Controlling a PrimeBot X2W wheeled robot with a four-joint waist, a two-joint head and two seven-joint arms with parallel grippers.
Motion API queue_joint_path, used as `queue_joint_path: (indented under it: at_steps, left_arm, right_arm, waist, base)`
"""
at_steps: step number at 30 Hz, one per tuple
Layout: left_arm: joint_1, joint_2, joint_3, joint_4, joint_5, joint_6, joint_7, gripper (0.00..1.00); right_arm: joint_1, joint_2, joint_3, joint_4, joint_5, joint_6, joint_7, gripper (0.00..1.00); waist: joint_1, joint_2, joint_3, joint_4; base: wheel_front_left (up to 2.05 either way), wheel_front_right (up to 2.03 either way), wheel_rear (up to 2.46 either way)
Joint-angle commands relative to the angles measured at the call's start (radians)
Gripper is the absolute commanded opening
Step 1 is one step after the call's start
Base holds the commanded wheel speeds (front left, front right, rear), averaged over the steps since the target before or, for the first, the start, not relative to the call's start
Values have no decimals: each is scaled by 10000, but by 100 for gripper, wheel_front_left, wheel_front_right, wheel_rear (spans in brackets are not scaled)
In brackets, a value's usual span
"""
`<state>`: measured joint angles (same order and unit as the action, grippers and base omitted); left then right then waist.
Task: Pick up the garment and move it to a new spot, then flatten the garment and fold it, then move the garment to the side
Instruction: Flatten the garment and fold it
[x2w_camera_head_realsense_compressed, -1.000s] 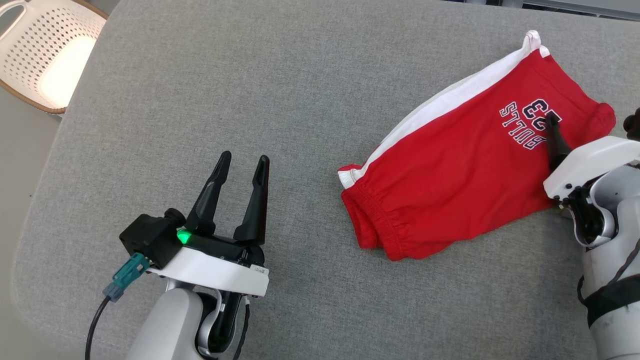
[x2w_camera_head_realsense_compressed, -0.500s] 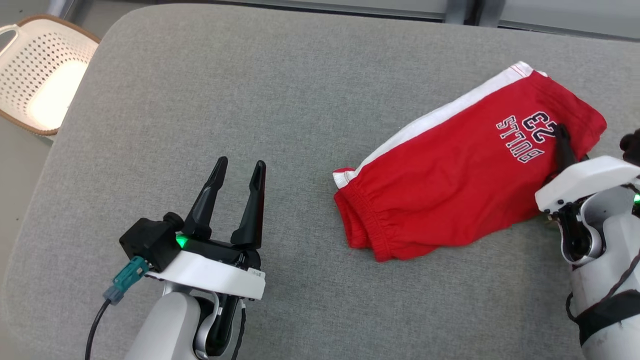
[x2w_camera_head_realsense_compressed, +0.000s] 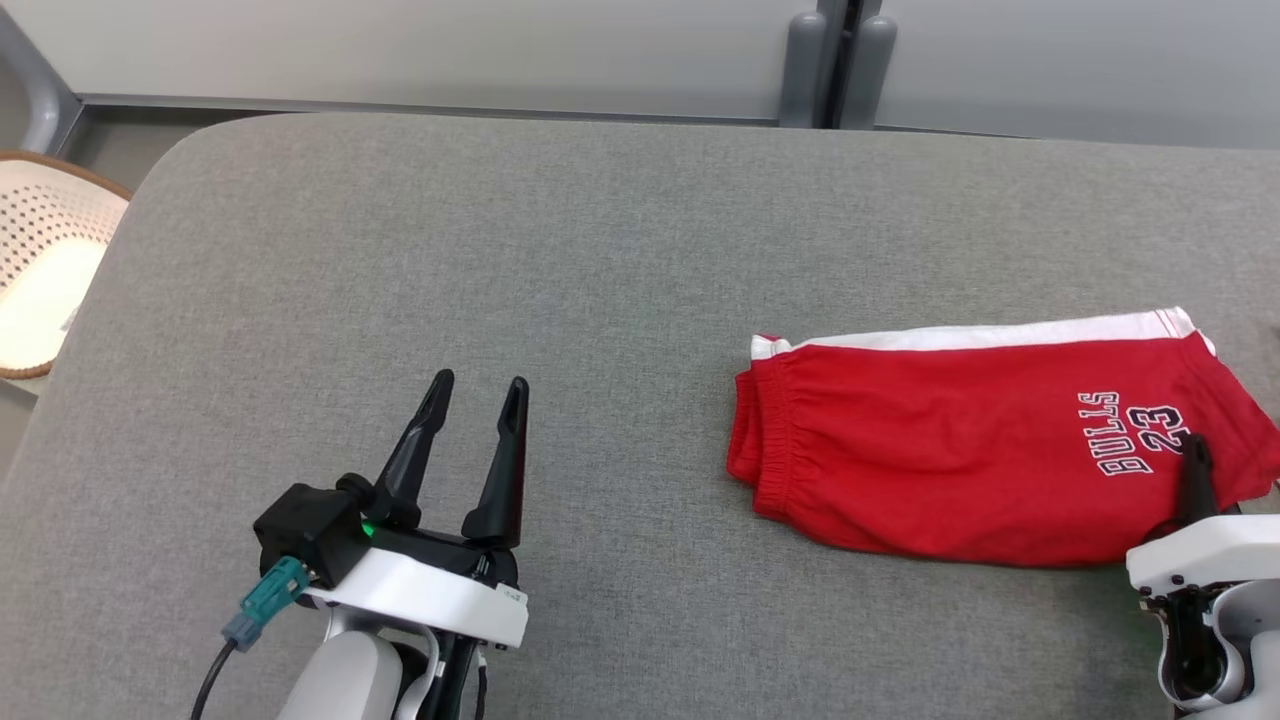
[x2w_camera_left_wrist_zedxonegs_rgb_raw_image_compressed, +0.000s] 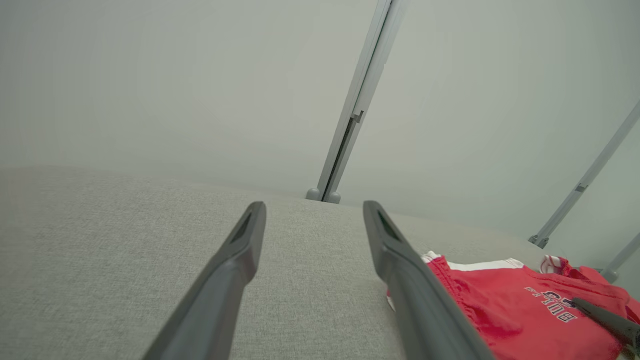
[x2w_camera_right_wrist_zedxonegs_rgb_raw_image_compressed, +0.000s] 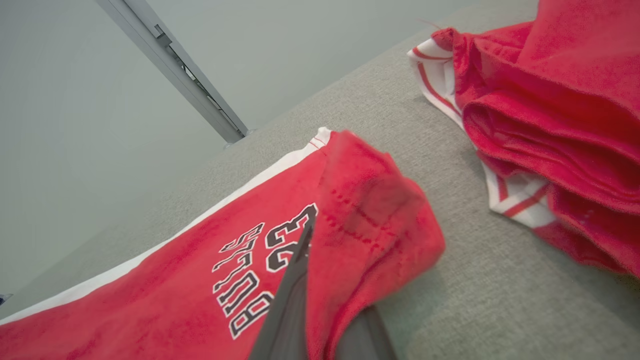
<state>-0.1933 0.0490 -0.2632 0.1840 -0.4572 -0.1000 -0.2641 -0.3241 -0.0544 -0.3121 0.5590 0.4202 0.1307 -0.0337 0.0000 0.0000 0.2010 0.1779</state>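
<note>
The head camera has swung since a second ago, so the grey padded counter (x2w_camera_head_realsense_compressed: 500, 250) now lies square across that view, with a wall behind it. That shift is the camera's, not the cloth's. The red garment (x2w_camera_head_realsense_compressed: 950, 460), shorts printed BULLS 23, lies flat just ahead of the right tool (x2w_camera_head_realsense_compressed: 1194, 468) and well to the right of the left tool (x2w_camera_head_realsense_compressed: 479, 382). A second red piece (x2w_camera_right_wrist_zedxonegs_rgb_raw_image_compressed: 550, 125) is heaped just beyond the right tool. The real change is at the right tool. Its jaws were wide apart a second ago and have now clamped on the hem beside the printed number, with cloth curling over the upper finger (x2w_camera_right_wrist_zedxonegs_rgb_raw_image_compressed: 287, 300). The left tool stays spread and empty. The folding grasp looks made, so folding that end over the rest should follow.
</note>
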Motion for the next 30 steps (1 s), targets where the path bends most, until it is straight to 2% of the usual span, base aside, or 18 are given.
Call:
queue_joint_path:
  at_steps: [1, 7, 8, 11, 17, 21, 25, 30]
  left_arm:
    - [82, 30, -40, 31, 218, -53, 2, 100]
    - [202, 38, -99, 60, 339, -85, 2, 100]
    - [183, 38, -75, 76, 343, -71, 2, 100]
    - [185, 38, -62, 102, 360, -57, 2, 100]
    - [377, 36, 25, 162, 372, 25, 2, 100]
    - [488, 38, 66, 197, 391, 13, 2, 100]
    - [559, 33, -7, 223, 405, -9, 2, 100]
    - [619, 36, -48, 163, 338, 32, 2, 100]
  right_arm:
    - [182, -18, -113, -227, -59, -1, 89, 0]
    - [195, 25, 737, -539, 614, -1, 33, 0]
    - [117, 27, 1230, -719, 849, -1, -110, 0]
    - [110, 30, 1715, -933, 1021, -1, -266, 0]
    - [506, 28, 3329, -1805, 1722, -1, -615, 0]
    - [782, 32, 4768, -2678, 2368, -1, -710, 0]
    - [1113, -443, 5957, -3084, 2717, -1, -721, 0]
    - [1128, -819, 6940, -2783, 2559, -1, -835, 0]
  waist:
    - [0, 0, -213, -212]
    - [0, 0, -404, -331]
    - [0, 0, -461, -308]
    - [0, 0, -517, -255]
    - [0, 0, -786, -5]
    - [0, 0, -908, 159]
    - [0, 0, -987, 372]
    - [0, 0, -1014, 619]
  base:
    - [0, 0, 0]
    - [0, 0, 0]
    - [0, 0, 0]
    - [0, 0, 0]
    - [0, 0, 0]
    - [0, 0, 0]
    - [0, 0, 0]
    - [0, 0, 0]
